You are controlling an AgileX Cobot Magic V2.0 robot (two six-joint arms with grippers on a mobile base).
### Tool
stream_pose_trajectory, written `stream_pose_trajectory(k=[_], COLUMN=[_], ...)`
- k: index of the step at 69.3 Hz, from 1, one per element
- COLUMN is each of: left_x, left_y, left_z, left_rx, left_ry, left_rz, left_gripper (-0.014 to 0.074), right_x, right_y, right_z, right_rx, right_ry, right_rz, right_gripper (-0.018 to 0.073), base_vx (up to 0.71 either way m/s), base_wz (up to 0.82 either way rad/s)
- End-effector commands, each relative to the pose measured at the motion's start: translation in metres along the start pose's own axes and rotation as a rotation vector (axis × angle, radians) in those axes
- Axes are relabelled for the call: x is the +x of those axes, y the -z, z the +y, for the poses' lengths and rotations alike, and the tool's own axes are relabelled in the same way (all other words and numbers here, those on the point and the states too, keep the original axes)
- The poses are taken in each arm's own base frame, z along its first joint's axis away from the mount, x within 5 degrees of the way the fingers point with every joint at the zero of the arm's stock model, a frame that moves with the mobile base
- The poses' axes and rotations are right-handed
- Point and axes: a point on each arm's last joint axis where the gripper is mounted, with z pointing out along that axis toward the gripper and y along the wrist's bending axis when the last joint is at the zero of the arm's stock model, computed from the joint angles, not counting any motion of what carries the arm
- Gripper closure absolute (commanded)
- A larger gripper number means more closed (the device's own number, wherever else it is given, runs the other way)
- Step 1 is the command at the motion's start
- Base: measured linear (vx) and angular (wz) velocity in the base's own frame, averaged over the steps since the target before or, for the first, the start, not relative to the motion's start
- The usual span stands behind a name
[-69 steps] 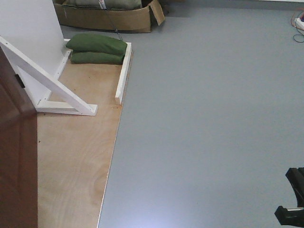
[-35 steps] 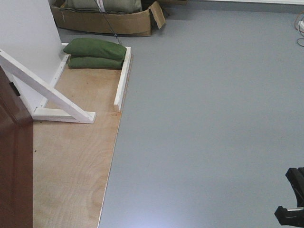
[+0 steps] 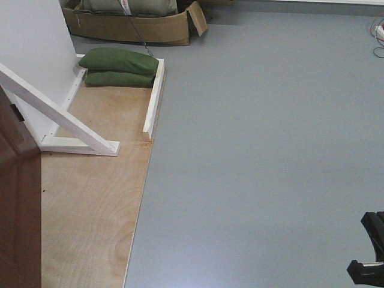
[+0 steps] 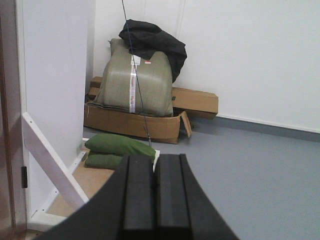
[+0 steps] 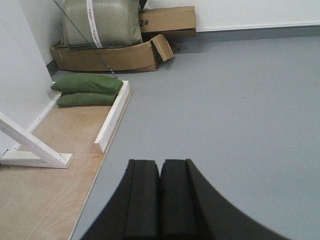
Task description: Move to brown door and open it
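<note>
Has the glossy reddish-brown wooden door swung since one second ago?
No. The reddish-brown wooden door and the fixed white diagonal brace slid left in frame together; only the view shifted.

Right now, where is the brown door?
In the front view the brown door stands at the lower left edge of the picture, just left of the plywood floor and beside the white brace.

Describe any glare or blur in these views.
Front view: faint pale glare on the grey floor at the bottom, brown door dark. Left wrist view: left gripper a soft black mass. Right wrist view: even light, right gripper likewise.
</note>
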Motion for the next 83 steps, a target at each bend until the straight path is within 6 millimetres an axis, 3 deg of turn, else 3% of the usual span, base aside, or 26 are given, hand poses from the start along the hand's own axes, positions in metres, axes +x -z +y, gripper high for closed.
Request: stream_pose_trajectory(k=[1,11,16,23,30,41,53,57,61,69,78,83], left_x=[-0.002,-0.004,-0.018,-0.063,-0.127,-0.225,-0.292,-0.303,-0.312,-0.317,-0.303,-0.297], left_y=[0.001,0.001,0.0,-0.001,0.002,0.024,0.053,0.061,0.071,0.084,0.098,0.102], left_z=[0.001,0.001,0.001,0.0,-0.001,-0.009,-0.017,-0.017,-0.012,0.006,0.032,0.04], left_rx=[-0.004,-0.004,-0.031,-0.091,-0.172,-0.355,-0.738,-0.894,-1.033,-1.283,-1.672,-1.776], left_ry=[0.006,0.005,0.002,-0.002,-0.083,-0.399,-0.863,-0.945,-0.894,-0.659,-0.343,-0.176], left_rz=[-0.089,-0.089,-0.113,-0.176,-0.324,-0.625,-0.88,-0.941,-0.999,-1.082,-1.052,-1.012], left_gripper=[0.058,0.058,0.058,0.058,0.058,0.058,0.058,0.058,0.058,0.058,0.058,0.058], right_x=[-0.007,-0.007,-0.007,-0.007,-0.007,-0.007,-0.007,-0.007,-0.007,-0.007,-0.007,-0.007], right_y=[0.001,0.001,0.001,0.001,0.001,0.001,0.001,0.001,0.001,0.001,0.001,0.001], right_z=[0.0,0.0,0.0,0.0,0.0,0.0,0.0,0.0,0.0,0.0,0.0,0.0], right_rx=[0.002,0.002,0.002,0.002,0.002,0.002,0.002,0.002,0.002,0.002,0.002,0.002], right_ry=[0.01,0.01,0.01,0.01,0.01,0.01,0.01,0.01,0.01,0.01,0.01,0.01], right_rz=[-0.092,-0.092,-0.092,-0.092,-0.092,-0.092,-0.092,-0.092,-0.092,-0.092,-0.092,-0.092], right_gripper=[0.0559,0.0559,0.0559,0.0559,0.0559,0.0559,0.0559,0.0559,0.0559,0.0559,0.0559,0.0559], base_vx=[0.0,0.0,0.0,0.0,0.0,0.0,0.0,0.0,0.0,0.0,0.0,0.0], base_wz=[0.0,0.0,0.0,0.0,0.0,0.0,0.0,0.0,0.0,0.0,0.0,0.0])
